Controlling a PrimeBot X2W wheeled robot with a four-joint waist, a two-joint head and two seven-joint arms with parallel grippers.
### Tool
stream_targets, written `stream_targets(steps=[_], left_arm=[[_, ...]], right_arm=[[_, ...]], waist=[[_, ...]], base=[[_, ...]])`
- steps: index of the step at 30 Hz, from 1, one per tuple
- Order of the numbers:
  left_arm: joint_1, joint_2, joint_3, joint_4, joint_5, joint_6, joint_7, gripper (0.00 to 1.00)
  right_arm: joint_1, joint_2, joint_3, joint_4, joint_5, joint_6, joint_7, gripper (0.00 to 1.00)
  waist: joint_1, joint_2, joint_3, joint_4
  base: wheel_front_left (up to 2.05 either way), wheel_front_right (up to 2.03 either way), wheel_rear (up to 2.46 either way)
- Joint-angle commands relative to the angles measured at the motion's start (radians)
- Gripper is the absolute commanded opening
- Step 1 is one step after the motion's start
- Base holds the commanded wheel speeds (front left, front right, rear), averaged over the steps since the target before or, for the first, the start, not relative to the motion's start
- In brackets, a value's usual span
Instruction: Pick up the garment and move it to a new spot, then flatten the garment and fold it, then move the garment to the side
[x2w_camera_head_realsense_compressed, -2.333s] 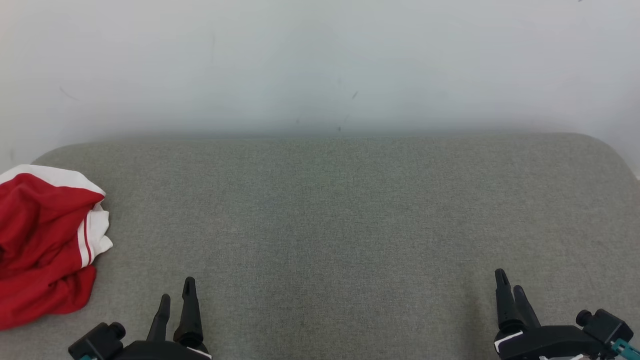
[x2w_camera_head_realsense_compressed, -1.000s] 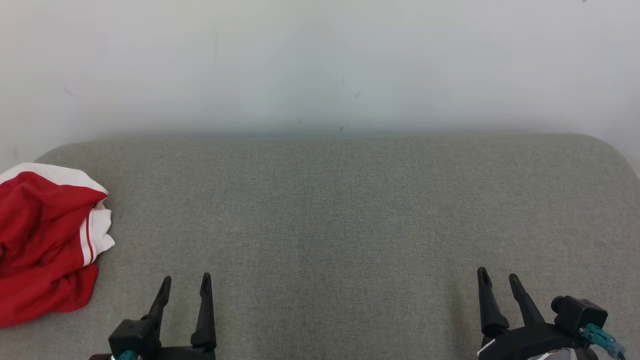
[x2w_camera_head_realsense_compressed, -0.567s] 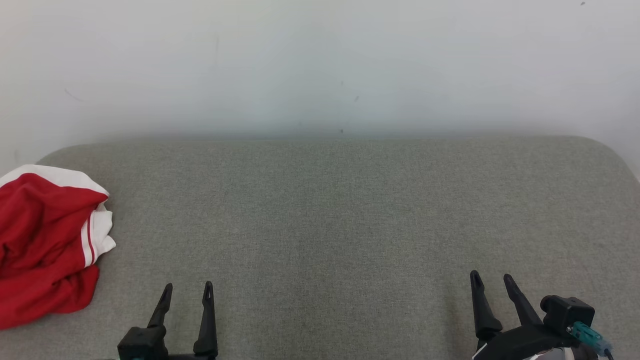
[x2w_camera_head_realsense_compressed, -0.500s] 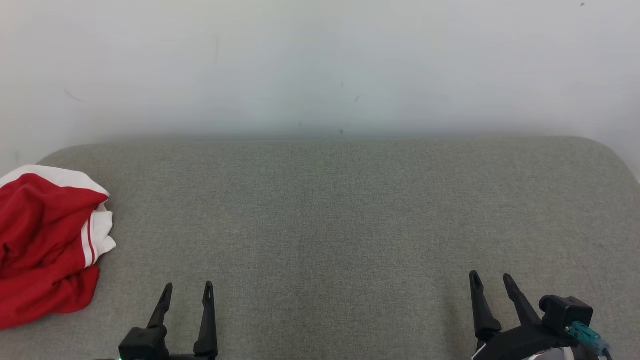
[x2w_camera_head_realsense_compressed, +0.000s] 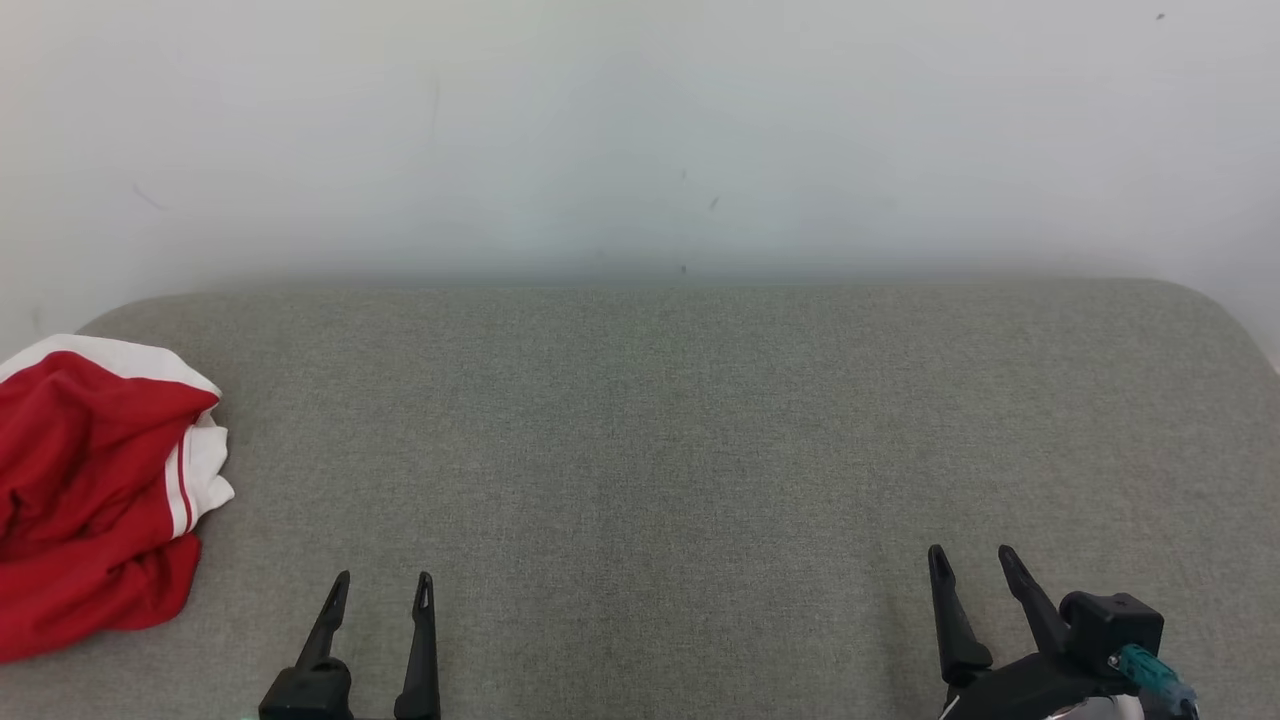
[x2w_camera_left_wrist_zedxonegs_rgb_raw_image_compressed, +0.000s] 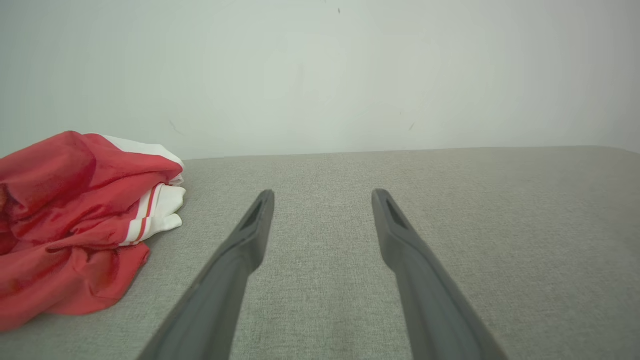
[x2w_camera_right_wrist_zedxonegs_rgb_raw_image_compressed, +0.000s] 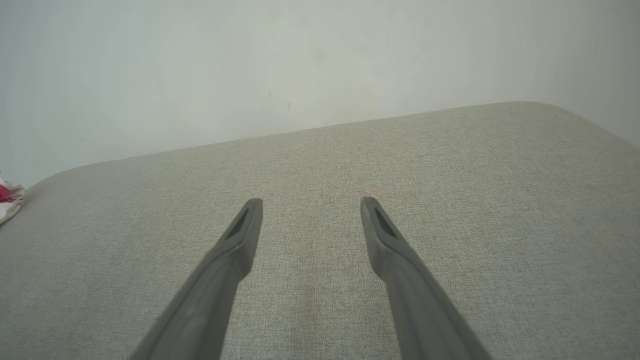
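The garment (x2w_camera_head_realsense_compressed: 95, 490) is red with white bands and lies crumpled at the far left of the grey cushioned surface (x2w_camera_head_realsense_compressed: 660, 430). My left gripper (x2w_camera_head_realsense_compressed: 383, 582) stands open at the lower left, well to the right of the garment and apart from it, with nothing between its fingers. In the left wrist view the garment (x2w_camera_left_wrist_zedxonegs_rgb_raw_image_compressed: 75, 215) sits left of the open left gripper (x2w_camera_left_wrist_zedxonegs_rgb_raw_image_compressed: 322, 196). My right gripper (x2w_camera_head_realsense_compressed: 970, 556) is open at the lower right, empty. In the right wrist view the right gripper (x2w_camera_right_wrist_zedxonegs_rgb_raw_image_compressed: 310, 205) points over bare fabric, and a sliver of the garment (x2w_camera_right_wrist_zedxonegs_rgb_raw_image_compressed: 9, 200) shows at the left edge.
A pale wall (x2w_camera_head_realsense_compressed: 640, 130) rises directly behind the grey surface. The surface has rounded far corners (x2w_camera_head_realsense_compressed: 1210, 300). Broad bare fabric lies between and ahead of both grippers.
Both grippers have sunk a little lower in the head view and stayed open. The view has tilted slightly, shifting the scene down. The garment lies as before.
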Motion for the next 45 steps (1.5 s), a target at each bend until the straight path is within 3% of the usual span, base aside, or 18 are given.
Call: stream_targets(steps=[1, 7, 25, 29, 45], left_arm=[[0.008, -0.003, -0.001, -0.003, 0.018, 0.000, -0.007, 1.00], [0.012, -0.008, 0.000, 0.000, 0.060, 0.000, -0.018, 1.00], [0.006, -0.022, 0.014, 0.004, 0.044, -0.002, -0.016, 1.00], [0.011, -0.026, 0.017, 0.011, 0.036, -0.007, -0.016, 1.00], [0.029, -0.007, 0.053, 0.027, 0.041, -0.021, -0.016, 1.00]], right_arm=[[0.004, -0.005, 0.004, 0.003, -0.018, -0.002, -0.005, 1.00], [0.004, -0.005, 0.008, 0.005, -0.057, -0.002, -0.011, 1.00], [0.010, -0.004, -0.004, 0.011, -0.047, -0.002, -0.017, 1.00], [0.015, -0.004, -0.006, 0.014, -0.039, -0.002, -0.021, 1.00], [0.020, -0.004, 0.023, 0.052, 0.007, -0.002, -0.047, 1.00]], waist=[[0.0000, 0.0000, 0.000, 0.000], [0.0000, 0.0000, -0.001, 0.002], [0.0000, 0.0000, 0.001, 0.032], [0.0000, 0.0000, 0.000, 0.081], [0.0000, 0.0000, -0.020, 0.386]], base=[[0.00, 0.00, 0.00], [0.00, 0.00, 0.00], [0.00, 0.00, 0.00], [0.00, 0.00, 0.00], [0.00, 0.00, 0.00]])
